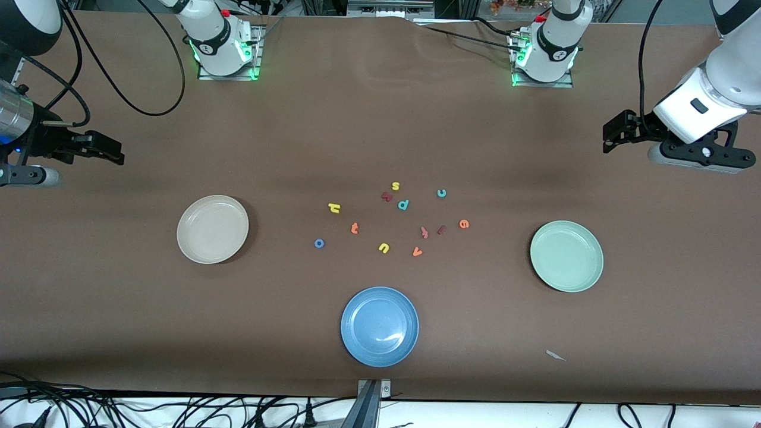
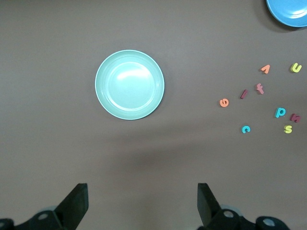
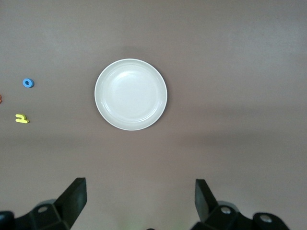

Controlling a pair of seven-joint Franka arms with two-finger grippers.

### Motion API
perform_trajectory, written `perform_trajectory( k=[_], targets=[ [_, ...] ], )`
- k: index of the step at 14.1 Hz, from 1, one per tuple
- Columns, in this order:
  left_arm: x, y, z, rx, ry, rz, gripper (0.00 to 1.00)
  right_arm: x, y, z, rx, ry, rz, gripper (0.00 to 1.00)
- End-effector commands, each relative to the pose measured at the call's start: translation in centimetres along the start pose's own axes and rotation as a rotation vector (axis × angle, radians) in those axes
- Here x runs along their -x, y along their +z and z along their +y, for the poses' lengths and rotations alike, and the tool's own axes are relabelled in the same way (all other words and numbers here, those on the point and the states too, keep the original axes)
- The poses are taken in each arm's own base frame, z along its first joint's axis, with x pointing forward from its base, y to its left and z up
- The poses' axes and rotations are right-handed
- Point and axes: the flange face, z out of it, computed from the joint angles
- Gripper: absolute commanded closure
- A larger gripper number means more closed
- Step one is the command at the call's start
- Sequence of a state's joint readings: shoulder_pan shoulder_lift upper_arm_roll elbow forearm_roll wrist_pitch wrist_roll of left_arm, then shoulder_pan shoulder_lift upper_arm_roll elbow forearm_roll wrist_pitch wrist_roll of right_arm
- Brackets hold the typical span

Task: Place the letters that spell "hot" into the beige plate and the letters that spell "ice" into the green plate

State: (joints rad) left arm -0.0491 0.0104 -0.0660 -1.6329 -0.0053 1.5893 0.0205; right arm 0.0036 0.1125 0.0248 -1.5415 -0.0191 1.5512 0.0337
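Brown table (image 1: 380, 131), carrying all items. Two Franka arms, both waiting high at the table's ends: left tool (image 2: 141, 206) over bare table at the left arm's end, jaws spread wide and empty; right tool (image 3: 139, 203) over bare table at the right arm's end, likewise released and holding nothing. Three round plates, all empty: beige plate (image 1: 213, 229) toward the right arm's end, green plate (image 1: 566, 256) toward the left arm's end, blue plate (image 1: 380, 326) nearest the front camera, not wanted. Foam letters, loose in a cluster between the beige and green plates, none yet sorted. For "hot": yellow h (image 1: 334, 207), orange t (image 1: 354, 227), blue o (image 1: 319, 243), all on the side toward the beige plate. For "ice": dark red i (image 1: 441, 229), teal c (image 1: 442, 193), orange e (image 1: 464, 224), toward the green plate. Decoys: yellow s (image 1: 395, 186), teal p (image 1: 403, 204), yellow u (image 1: 383, 248), orange v (image 1: 417, 252). Handling note: each arm probably best serves its nearer plate; the letters are tiny and flat, so descend straight and centred, avoiding close neighbours, especially around the i.
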Motion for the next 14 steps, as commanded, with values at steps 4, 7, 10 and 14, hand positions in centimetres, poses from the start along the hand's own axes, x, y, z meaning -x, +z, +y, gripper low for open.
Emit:
perform_trajectory(
  k=[4, 7, 10, 14],
  targets=[
    [0.16, -0.69, -0.23, 0.003, -0.010, 0.002, 0.00, 0.33, -0.78, 0.14, -0.010, -0.005, -0.003, 0.00],
    [0.22, -0.76, -0.14, 0.002, -0.010, 0.002, 0.00, 0.41, -0.78, 0.13, -0.012, -0.004, -0.010, 0.00],
    [0.22, -0.76, -0.12, 0.004, -0.008, 0.002, 0.00, 0.41, -0.78, 0.11, -0.013, -0.003, -0.010, 0.00],
    [0.22, -0.76, -0.20, 0.004, -0.011, 0.002, 0.00, 0.37, -0.83, -0.17, -0.014, 0.000, -0.005, 0.00]
  ],
)
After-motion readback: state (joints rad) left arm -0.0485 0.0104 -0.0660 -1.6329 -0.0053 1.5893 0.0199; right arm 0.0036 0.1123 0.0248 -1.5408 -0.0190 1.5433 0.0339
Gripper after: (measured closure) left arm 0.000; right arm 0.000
